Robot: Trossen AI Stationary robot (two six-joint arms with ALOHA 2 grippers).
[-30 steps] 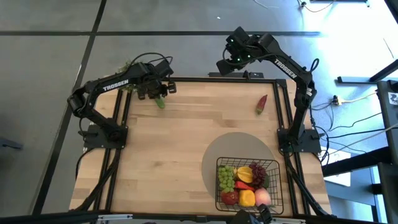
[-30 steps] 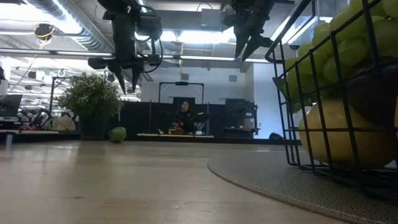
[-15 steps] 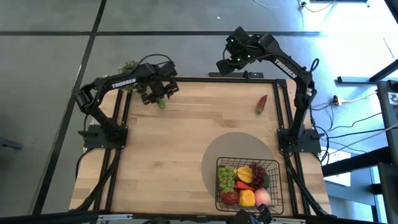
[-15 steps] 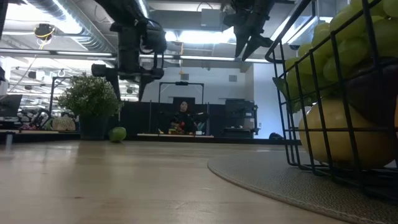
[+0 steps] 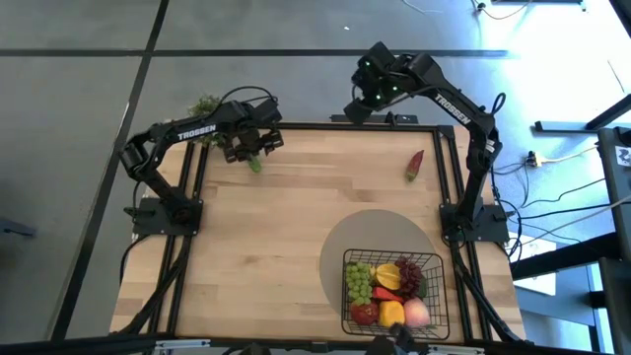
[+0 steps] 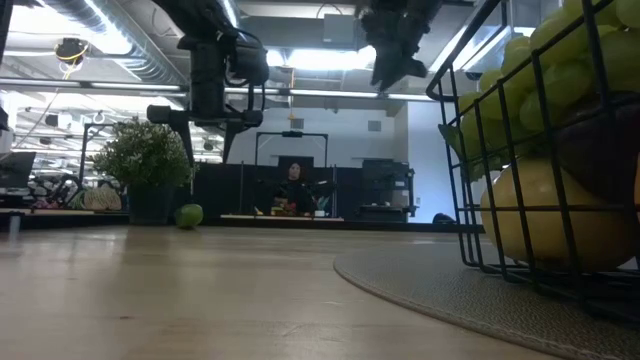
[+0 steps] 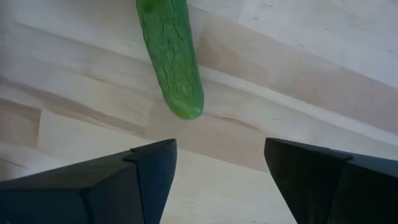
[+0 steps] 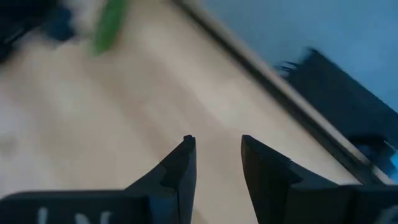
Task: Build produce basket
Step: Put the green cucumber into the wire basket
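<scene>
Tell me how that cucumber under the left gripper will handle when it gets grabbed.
The cucumber looks like a bumpy, round-sided cylinder lying flat on the table, so it may roll if nudged sideways. Its glossy skin could slip between the left gripper's open fingers. It appears straight and stiff, unlikely to droop.

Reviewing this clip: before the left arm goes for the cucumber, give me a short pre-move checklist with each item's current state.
1. Left gripper open wide enough for the cucumber: ok, fingers stand well apart.
2. Cucumber free on the table, nothing on it: ok.
3. Left gripper lined up with the cucumber: cannot tell; in the left wrist view only its end shows, ahead of the fingers.
4. Right gripper clear of the left arm's path: ok, raised at the table's far edge, holding nothing.
5. Room in the basket: cannot tell; produce already covers most of it.
6. Chili out of the way: ok, it lies near the far right edge.
</scene>
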